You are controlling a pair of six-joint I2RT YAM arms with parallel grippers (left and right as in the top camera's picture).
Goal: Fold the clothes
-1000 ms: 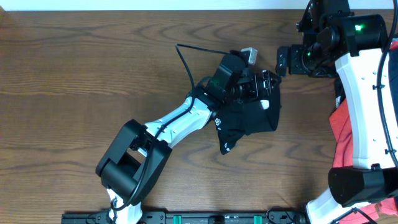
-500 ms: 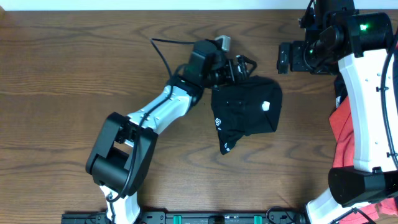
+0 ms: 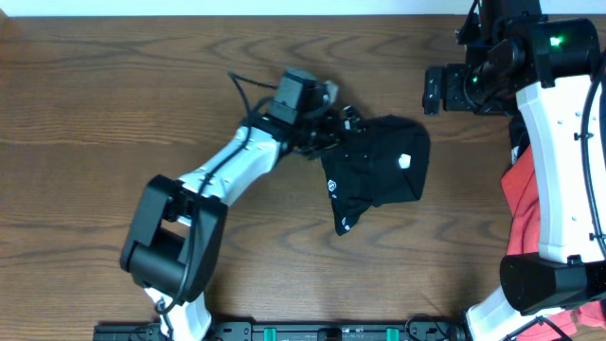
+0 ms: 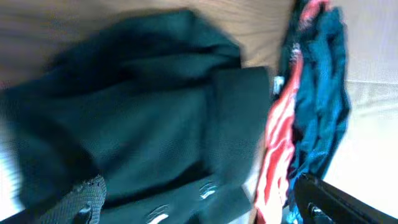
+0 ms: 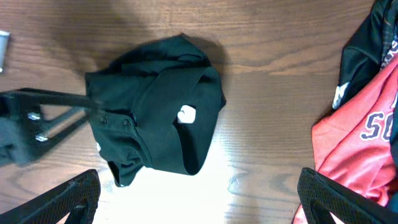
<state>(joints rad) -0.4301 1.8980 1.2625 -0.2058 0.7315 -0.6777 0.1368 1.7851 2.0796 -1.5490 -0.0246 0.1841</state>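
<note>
- Left arm: white links, black joints, black cable looped near wrist.
- Right arm: same finish (green indicator light lit).
- Right gripper: black fingers.

robot lab bench. evidence: left arm and right arm mounted at a wood-grain table, black rail along its near edge, loose cable.

Shirt on table, other clothes right of it
</note>
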